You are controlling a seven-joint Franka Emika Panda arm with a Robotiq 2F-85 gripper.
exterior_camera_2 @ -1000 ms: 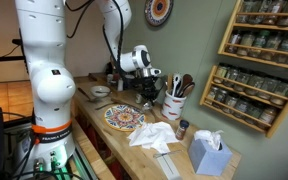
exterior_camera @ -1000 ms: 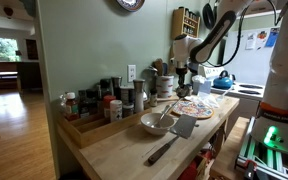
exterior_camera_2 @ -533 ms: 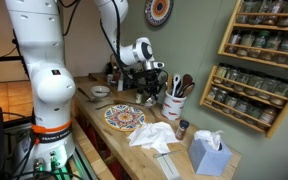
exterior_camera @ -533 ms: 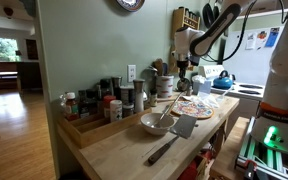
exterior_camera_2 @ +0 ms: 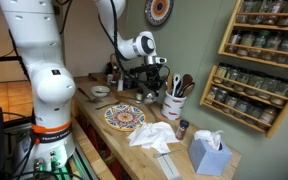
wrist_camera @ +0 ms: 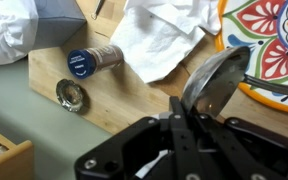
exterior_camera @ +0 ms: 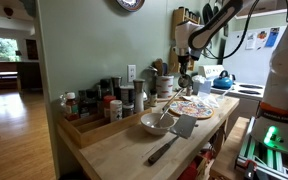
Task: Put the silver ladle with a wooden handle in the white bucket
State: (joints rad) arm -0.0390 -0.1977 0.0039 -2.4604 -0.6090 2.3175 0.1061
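Note:
My gripper (wrist_camera: pixel 182 122) is shut on the silver ladle. Its round shiny metal cup (wrist_camera: pixel 216 80) sticks out past the closed fingers; the handle runs off to the right of them. In both exterior views the gripper (exterior_camera_2: pixel 151 77) (exterior_camera: pixel 184 74) hangs above the counter beside the painted plate, with the ladle beneath it. The white bucket (exterior_camera_2: pixel 172 104) stands on the counter just beside the gripper, with several utensils sticking out of it. It also shows by the wall in an exterior view (exterior_camera: pixel 165 86).
A colourful painted plate (exterior_camera_2: pixel 124 118) (wrist_camera: pixel 276 40) lies beside the gripper. A crumpled white cloth (wrist_camera: pixel 164 35), an upright spice jar (wrist_camera: pixel 94 58) and a tissue box (exterior_camera_2: pixel 209 155) are nearby. A white bowl (exterior_camera: pixel 156 123), a flat spatula (exterior_camera: pixel 174 135) and spice jars (exterior_camera: pixel 104 100) fill the counter.
The gripper has risen from beside the plate with the ladle in it and shifted a little toward the white bucket.

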